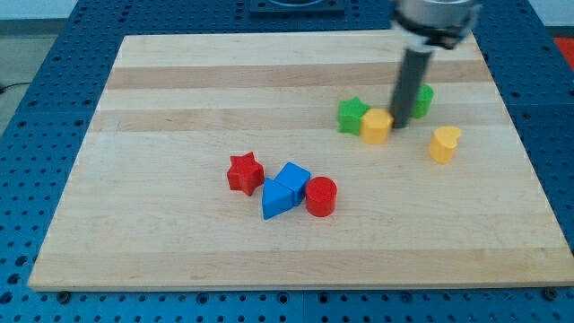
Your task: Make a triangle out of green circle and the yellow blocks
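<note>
Nearest the view's bottom, a bare stretch of the pale, striped wooden board (179,251) lies on a blue perforated table (36,135). Just above it sits a tight cluster of smooth, matte little blocks: a red cylinder block (321,196) at the view's right, close to a blue triangular block (276,200), with a blue cube block (293,177) right behind them and a red star block (245,172) on the view's left, just beside the blue pieces. This cluster is well apart from the task's blocks and blocks nothing between them.

Further up and to the view's right stands a yellow heart-like block (443,143), alone. Beyond it, to the view's left, a yellow block of rounded, roughly hexagonal shape (376,126) touches a green star block (352,115) on its left side. My tip (401,125) moves along the board just beside that yellow block's right side, between it and the green circle block (421,100), which sits right behind the rod and is partly hidden by it.

The rod is a straight, dark, smooth cylinder standing nearly upright, rising to a wider grey housing (432,20) at the view's top. It has no jaws and carries nothing; it only pushes against the blocks.
</note>
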Tool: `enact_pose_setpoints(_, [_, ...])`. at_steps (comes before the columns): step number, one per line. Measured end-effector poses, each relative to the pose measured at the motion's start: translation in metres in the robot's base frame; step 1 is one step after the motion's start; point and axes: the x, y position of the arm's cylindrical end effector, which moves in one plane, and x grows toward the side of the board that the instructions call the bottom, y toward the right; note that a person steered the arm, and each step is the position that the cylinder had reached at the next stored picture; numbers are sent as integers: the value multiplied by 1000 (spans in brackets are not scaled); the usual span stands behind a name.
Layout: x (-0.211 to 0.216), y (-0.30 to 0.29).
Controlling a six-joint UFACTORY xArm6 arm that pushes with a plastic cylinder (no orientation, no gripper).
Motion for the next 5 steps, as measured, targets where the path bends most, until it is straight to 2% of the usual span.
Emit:
enact_pose_setpoints(1, [3,-73])
enact_pose_setpoints(2, [-20,-74])
enact_pose_setpoints(3, [-31,-108])
enact_pose_setpoints(4, [-31,-69])
enact_pose_setpoints(5, [-8,-38])
